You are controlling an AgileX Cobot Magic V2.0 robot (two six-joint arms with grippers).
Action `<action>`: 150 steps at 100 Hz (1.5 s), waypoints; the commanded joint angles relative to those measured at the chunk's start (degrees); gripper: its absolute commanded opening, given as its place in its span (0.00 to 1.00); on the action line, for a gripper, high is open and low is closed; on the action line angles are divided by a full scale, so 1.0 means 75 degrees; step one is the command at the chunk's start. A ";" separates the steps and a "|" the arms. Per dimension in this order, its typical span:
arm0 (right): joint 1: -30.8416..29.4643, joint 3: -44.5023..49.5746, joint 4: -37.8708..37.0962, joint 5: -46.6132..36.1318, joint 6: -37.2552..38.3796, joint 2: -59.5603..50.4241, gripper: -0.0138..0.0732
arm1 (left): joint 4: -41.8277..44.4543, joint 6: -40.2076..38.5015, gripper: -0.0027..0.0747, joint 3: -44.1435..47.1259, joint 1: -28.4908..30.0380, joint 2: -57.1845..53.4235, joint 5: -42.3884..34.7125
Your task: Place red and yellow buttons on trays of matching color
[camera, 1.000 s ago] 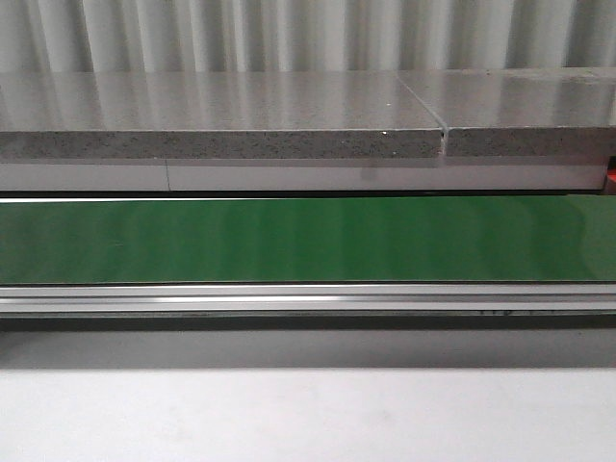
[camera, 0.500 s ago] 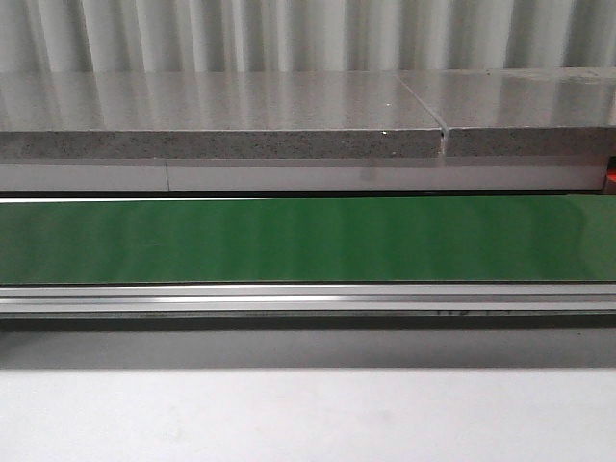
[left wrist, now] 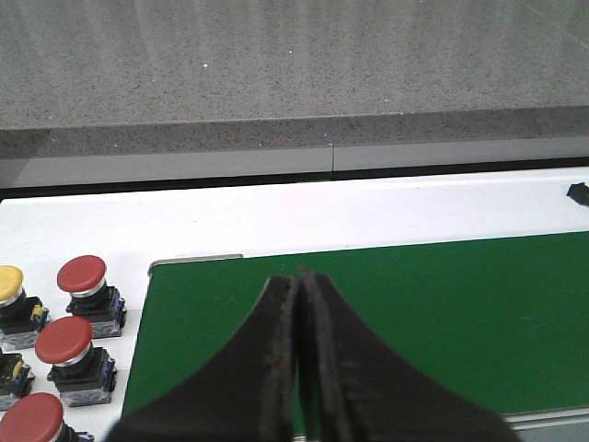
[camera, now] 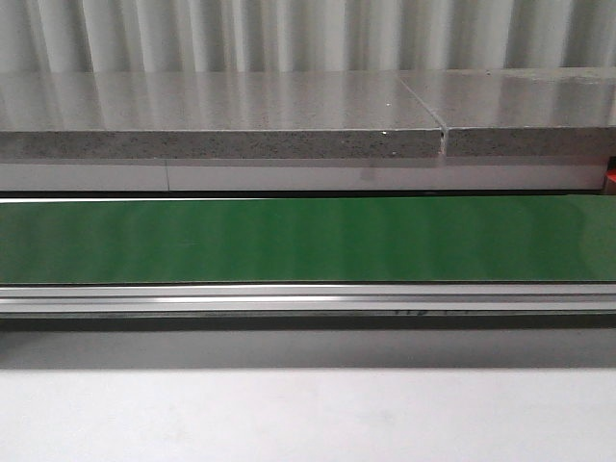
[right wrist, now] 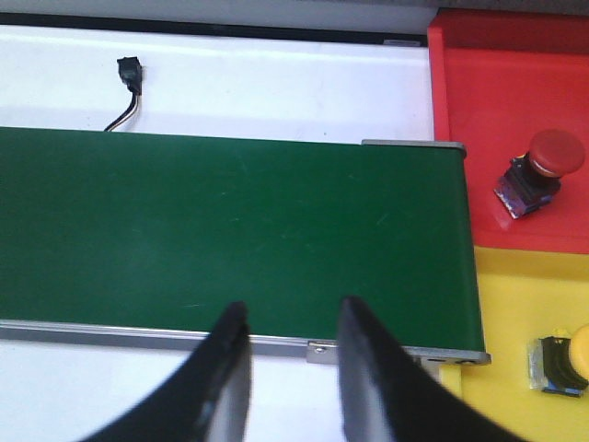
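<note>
- Left gripper is sitting pressed shut, nothing between the fingers, hovering over the near edge of the green belt.
- Right gripper is partly open and closing, empty, also over the belt's near edge.
- Step in hand, judging: between picks; belt is showing bare in all views, nothing riding on it.
- Supply is waiting off to the side of the left gripper, on the white table: three red buttons, one yellow button partly cut by the frame and a fifth button with its cap out of frame, all upright, close together, each with a mushroom cap on a black base.
- Next move, likely: left gripper needs opening, then shifting sideways over a button cap and descending to pinch it.
- Beyond the belt end from the right gripper: one red button standing upright on the red tray; one yellow button sitting on the yellow tray, half out of frame.
- So two are looking sorted already, several are remaining.
</note>
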 commanded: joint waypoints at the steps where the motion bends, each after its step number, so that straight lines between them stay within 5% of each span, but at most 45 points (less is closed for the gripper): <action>1: 0.0026 -0.0175 0.0025 -0.0422 -0.0077 -0.0086 0.15 | -0.0072 -0.0023 0.01 -0.0215 -0.0059 -0.0012 -0.0592; 5: 0.0026 -0.0175 0.0025 -0.0422 -0.0077 -0.0086 0.07 | -0.0072 -0.0023 0.01 -0.0215 -0.0059 -0.0012 -0.0592; 98: 0.0026 -0.0175 0.0025 -0.0371 -0.0077 -0.0086 0.08 | -0.0072 -0.0023 0.03 -0.0215 -0.0059 -0.0012 -0.0592; 112: 0.0026 -0.0175 0.0025 -0.0371 -0.0077 -0.0086 0.08 | -0.0072 -0.0023 0.20 -0.0215 -0.0059 -0.0012 -0.0564; 136: 0.0026 -0.0175 0.0025 -0.0371 -0.0077 -0.0086 0.08 | -0.0072 -0.0023 0.79 -0.0215 -0.0059 -0.0012 -0.0555; 150: 0.0026 -0.0175 0.0025 -0.0371 -0.0077 -0.0086 0.08 | -0.0072 -0.0023 0.88 -0.0215 -0.0059 -0.0012 -0.0536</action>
